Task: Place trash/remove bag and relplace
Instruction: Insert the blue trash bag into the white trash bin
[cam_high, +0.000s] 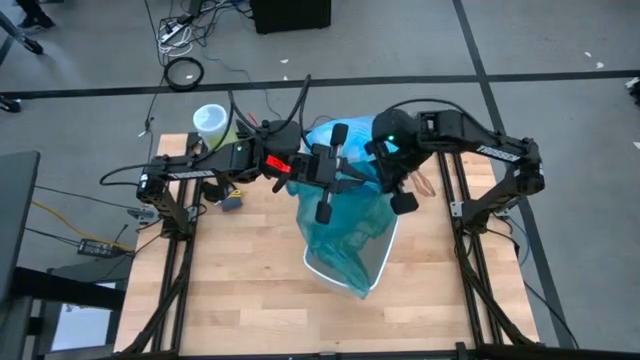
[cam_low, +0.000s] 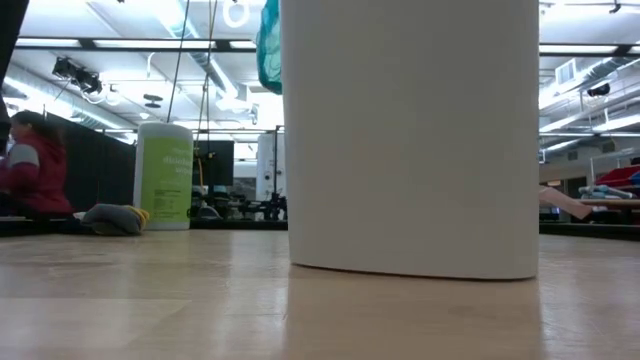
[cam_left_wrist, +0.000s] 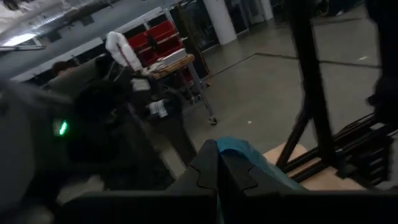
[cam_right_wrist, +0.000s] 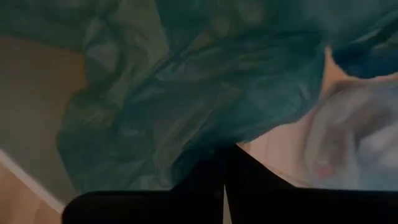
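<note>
- Teal-green translucent plastic bag (cam_high: 345, 225) is held over the white bin (cam_high: 375, 265); left end effector (cam_high: 325, 185) and right end effector (cam_high: 392, 185) are both clamped shut on it.
- Bag mouth is to be spread evenly toward 6 o'clock, over the rim, without tearing.

Light wooden plank table (cam_high: 240, 300) is seen from above, framed by dark rails along left and right edges. White bin (cam_high: 372, 262) is stood on table, just right of centre; its base (cam_low: 412, 268) is seen resting flat on wood in low view. White-lidded green canister (cam_low: 163, 175) is stood upright at far left corner. Small grey crumpled object (cam_low: 112, 219) is laid just beside canister.
</note>
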